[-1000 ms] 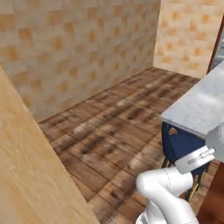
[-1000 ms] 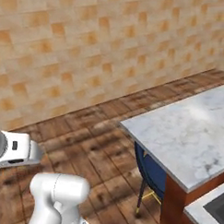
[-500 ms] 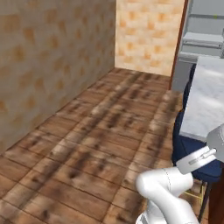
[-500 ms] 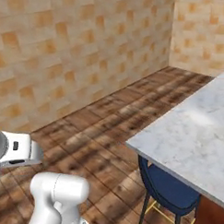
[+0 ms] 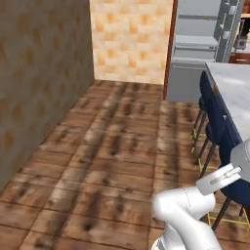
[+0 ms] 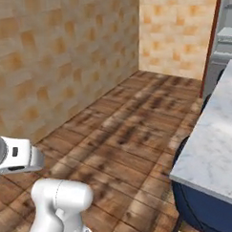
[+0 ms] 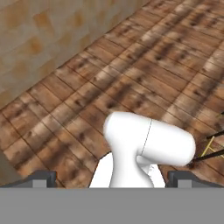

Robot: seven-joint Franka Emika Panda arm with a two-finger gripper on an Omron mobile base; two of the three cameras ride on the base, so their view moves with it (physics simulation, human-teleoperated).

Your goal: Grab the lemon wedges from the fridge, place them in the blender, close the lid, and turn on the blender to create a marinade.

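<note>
Fingers [image 7: 41, 178] spread wide, empty, above wooden floor [image 7: 131, 74].

A wooden plank floor [image 5: 112, 146] stretches toward a tan tiled wall [image 5: 129, 39] at the back. To the right of it stands the fridge [image 5: 200, 49], open — pale grey shelves showing inside. Along the right edge runs a marble surface [image 5: 234, 97], with dark blue chairs [image 5: 215, 127] tucked beside it.

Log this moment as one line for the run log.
phase: heading to fridge | fridge: open, ahead | gripper: open, empty | lemon wedges: not picked yet
</note>
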